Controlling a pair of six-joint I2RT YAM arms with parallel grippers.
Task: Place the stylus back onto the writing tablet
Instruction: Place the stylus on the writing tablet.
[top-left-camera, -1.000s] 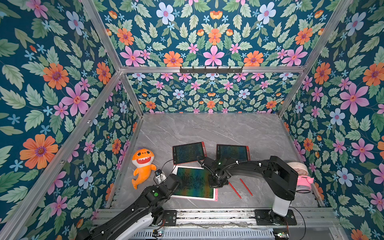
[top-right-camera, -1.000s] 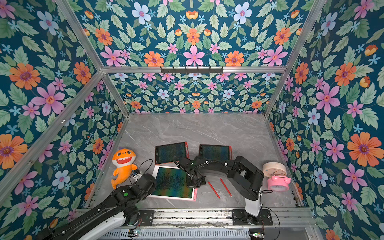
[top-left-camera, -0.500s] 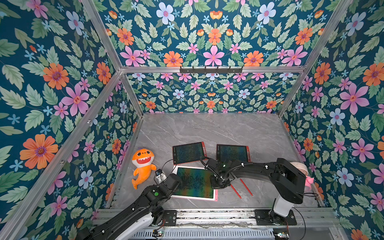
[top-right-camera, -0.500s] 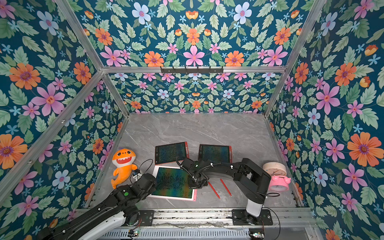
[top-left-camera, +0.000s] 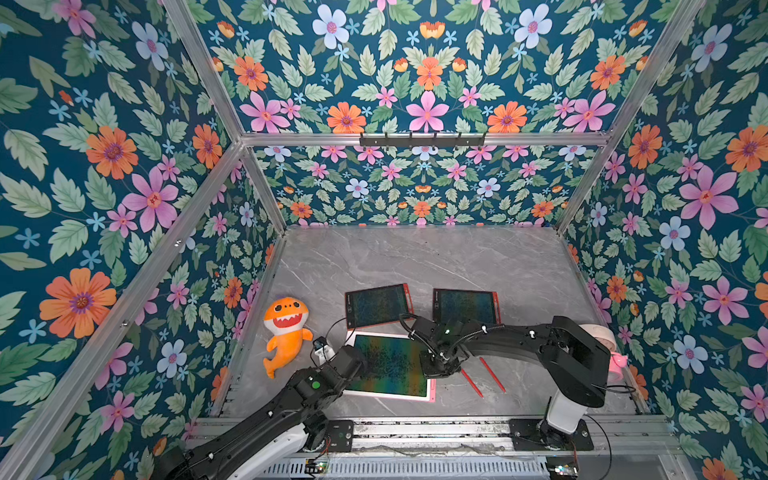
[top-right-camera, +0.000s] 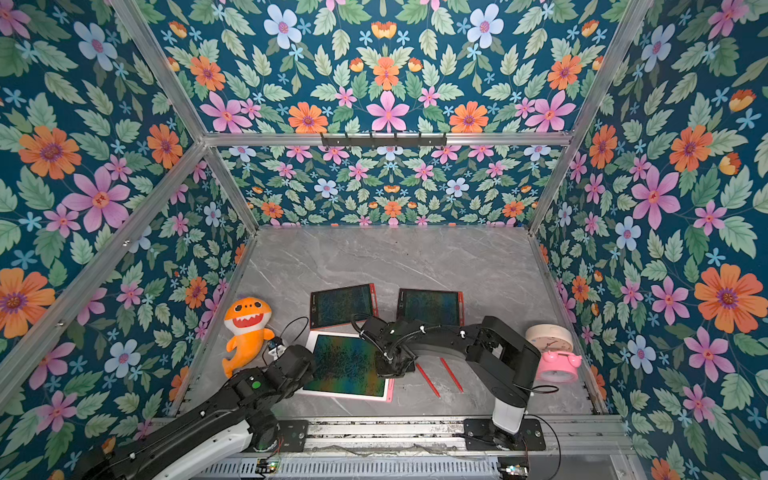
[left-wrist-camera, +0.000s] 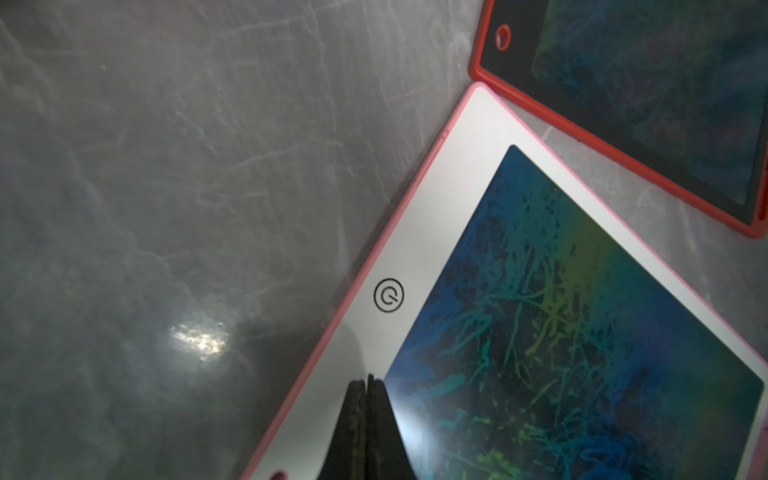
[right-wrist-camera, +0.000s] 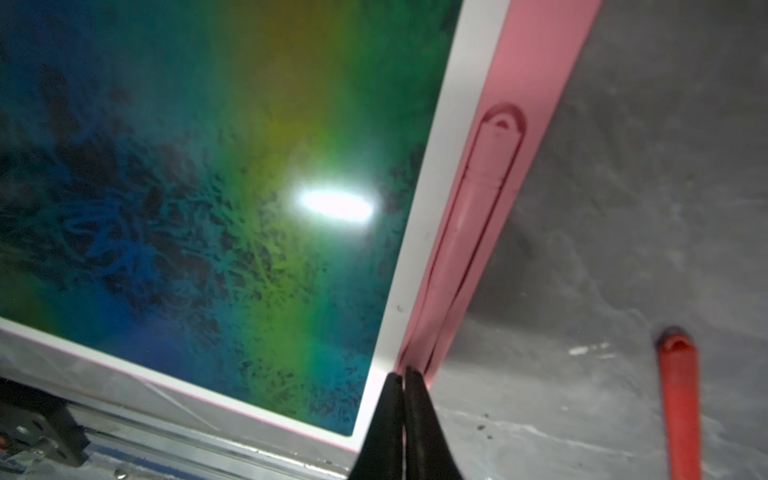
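- Three writing tablets: one pink tablet (top-left-camera: 386, 365), with a left red tablet (top-left-camera: 376, 305) and a right red tablet (top-left-camera: 464, 305) just behind it
- Three styluses: the pink stylus (right-wrist-camera: 473, 216) lay seated in the pink tablet's right-edge groove; a near red stylus (top-left-camera: 471, 383) and a far red stylus (top-left-camera: 492, 374) lay on the table beside that edge
- One shark plush (top-left-camera: 286, 328), left of the pink tablet
- Right gripper (right-wrist-camera: 404, 374): fingers pressed together, empty, tips at the groove's end
- Left gripper (left-wrist-camera: 368, 386): fingers together, empty, over the pink tablet's white border
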